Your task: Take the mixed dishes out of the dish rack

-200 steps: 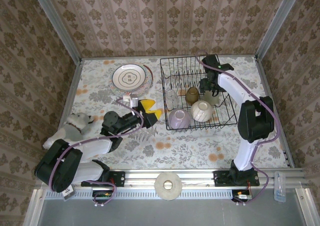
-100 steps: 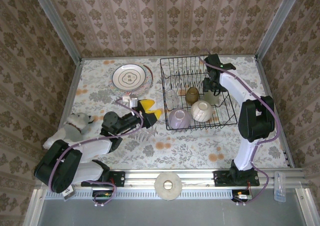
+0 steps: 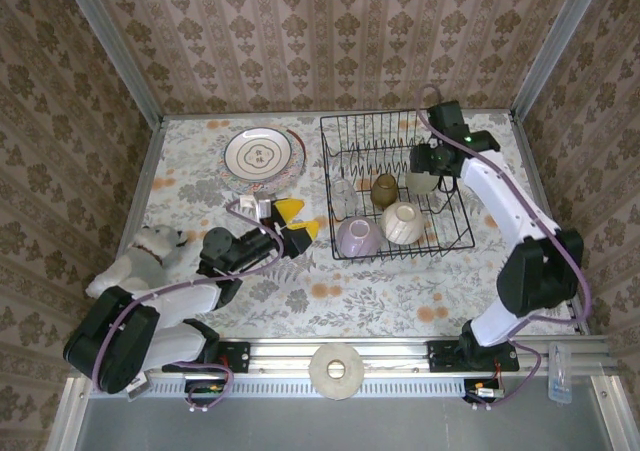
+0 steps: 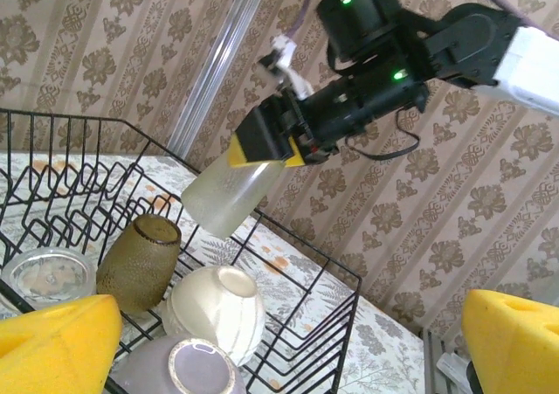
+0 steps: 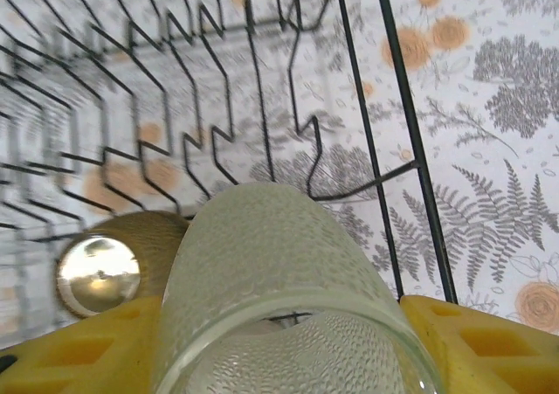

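Right pincer (image 4: 269, 149) round tumbler (image 4: 227, 200) — above rack (image 3: 360, 141)

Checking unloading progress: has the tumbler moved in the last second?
Yes. The tumbler, in the right tool, has shifted slightly toward the rack's far edge.

The pale green tumbler (image 5: 279, 272) looks like frosted glass with a rough, pebbled skin. The dish rack (image 3: 370, 141) is thin black coated wire. The cream bowl (image 4: 218, 307) is ribbed ceramic. The desk (image 3: 330, 291) has a matt printed cover.
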`<action>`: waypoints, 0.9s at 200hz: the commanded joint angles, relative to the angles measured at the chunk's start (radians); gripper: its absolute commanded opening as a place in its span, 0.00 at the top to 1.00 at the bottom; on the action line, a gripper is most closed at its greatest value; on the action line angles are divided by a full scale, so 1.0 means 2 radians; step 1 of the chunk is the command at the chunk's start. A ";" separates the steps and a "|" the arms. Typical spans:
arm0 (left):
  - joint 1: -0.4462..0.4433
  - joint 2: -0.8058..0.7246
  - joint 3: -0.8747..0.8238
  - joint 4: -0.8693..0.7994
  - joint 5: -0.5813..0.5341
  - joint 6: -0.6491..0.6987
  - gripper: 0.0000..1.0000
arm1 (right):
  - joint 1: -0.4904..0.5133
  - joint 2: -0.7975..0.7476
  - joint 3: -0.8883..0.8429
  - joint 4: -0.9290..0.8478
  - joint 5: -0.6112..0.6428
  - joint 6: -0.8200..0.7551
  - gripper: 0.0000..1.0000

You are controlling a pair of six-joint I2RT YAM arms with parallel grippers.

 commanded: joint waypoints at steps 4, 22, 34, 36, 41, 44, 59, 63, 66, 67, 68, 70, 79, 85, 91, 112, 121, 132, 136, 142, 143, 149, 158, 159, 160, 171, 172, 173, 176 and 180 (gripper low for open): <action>0.007 -0.010 -0.006 0.009 0.003 0.040 0.00 | -0.004 -0.049 -0.018 0.039 -0.070 0.029 0.75; 0.008 -0.003 -0.006 0.011 0.002 0.064 0.00 | -0.005 -0.072 -0.034 0.064 -0.128 0.047 0.77; 0.008 0.007 -0.004 0.023 0.007 0.077 0.00 | -0.006 -0.085 -0.047 0.083 -0.172 0.059 0.78; 0.008 0.008 -0.004 0.025 0.009 0.079 0.00 | -0.006 -0.085 -0.050 0.087 -0.180 0.062 0.78; 0.008 0.012 -0.002 0.028 0.013 0.083 0.00 | -0.006 -0.086 -0.056 0.096 -0.203 0.067 0.79; 0.008 0.014 0.001 0.028 0.016 0.085 0.00 | -0.006 -0.086 -0.061 0.102 -0.214 0.071 0.79; 0.007 0.023 0.013 0.028 0.036 0.092 0.00 | -0.008 -0.111 -0.085 0.138 -0.277 0.092 0.80; 0.007 0.025 0.016 0.028 0.040 0.093 0.00 | -0.010 -0.114 -0.093 0.148 -0.292 0.098 0.81; 0.007 0.027 0.019 0.028 0.043 0.094 0.00 | -0.011 -0.117 -0.097 0.156 -0.304 0.103 0.81; 0.006 0.027 0.020 0.028 0.044 0.094 0.00 | -0.011 -0.118 -0.100 0.159 -0.308 0.105 0.81; 0.007 0.028 0.021 0.028 0.045 0.094 0.00 | -0.012 -0.118 -0.103 0.161 -0.312 0.107 0.81; 0.006 0.029 0.022 0.028 0.045 0.094 0.00 | -0.012 -0.121 -0.106 0.167 -0.320 0.110 0.81; 0.003 0.035 0.031 0.029 0.053 0.098 0.00 | -0.017 -0.130 -0.125 0.195 -0.355 0.128 0.81; 0.001 0.041 0.039 0.029 0.065 0.101 0.00 | -0.020 -0.135 -0.136 0.212 -0.375 0.141 0.81; -0.002 0.048 0.048 0.029 0.072 0.101 0.01 | -0.020 -0.141 -0.146 0.228 -0.396 0.153 0.81; -0.007 0.078 0.087 0.030 0.107 0.095 0.02 | -0.022 -0.153 -0.174 0.275 -0.448 0.190 0.81; -0.008 0.093 0.104 0.033 0.120 0.090 0.03 | -0.022 -0.159 -0.184 0.289 -0.462 0.202 0.82; -0.009 0.110 0.126 0.034 0.137 0.080 0.04 | -0.024 -0.166 -0.194 0.301 -0.476 0.212 0.82; -0.009 0.116 0.134 0.034 0.144 0.075 0.05 | -0.024 -0.168 -0.198 0.306 -0.482 0.217 0.82; -0.010 0.125 0.147 0.034 0.156 0.070 0.06 | -0.025 -0.171 -0.204 0.315 -0.490 0.223 0.82; -0.010 0.127 0.150 0.034 0.157 0.069 0.06 | -0.025 -0.172 -0.205 0.317 -0.492 0.225 0.82; -0.012 0.136 0.162 0.034 0.167 0.064 0.06 | -0.026 -0.174 -0.210 0.322 -0.498 0.230 0.82; -0.014 0.148 0.180 0.034 0.176 0.057 0.07 | -0.026 -0.178 -0.218 0.333 -0.506 0.239 0.82; -0.015 0.150 0.182 0.034 0.177 0.057 0.07 | -0.026 -0.179 -0.220 0.335 -0.507 0.240 0.82; -0.015 0.151 0.184 0.034 0.177 0.056 0.07 | -0.026 -0.179 -0.221 0.336 -0.508 0.241 0.82; -0.020 0.164 0.202 0.035 0.181 0.052 0.08 | -0.027 -0.184 -0.231 0.351 -0.516 0.250 0.82; -0.020 0.165 0.204 0.035 0.182 0.051 0.07 | -0.027 -0.184 -0.231 0.352 -0.517 0.251 0.82; -0.020 0.167 0.205 0.035 0.183 0.051 0.08 | -0.027 -0.185 -0.232 0.353 -0.518 0.253 0.82; -0.021 0.170 0.211 0.035 0.186 0.049 0.08 | -0.028 -0.186 -0.234 0.356 -0.520 0.254 0.82; -0.023 0.175 0.218 0.035 0.190 0.046 0.08 | -0.028 -0.187 -0.237 0.359 -0.522 0.257 0.82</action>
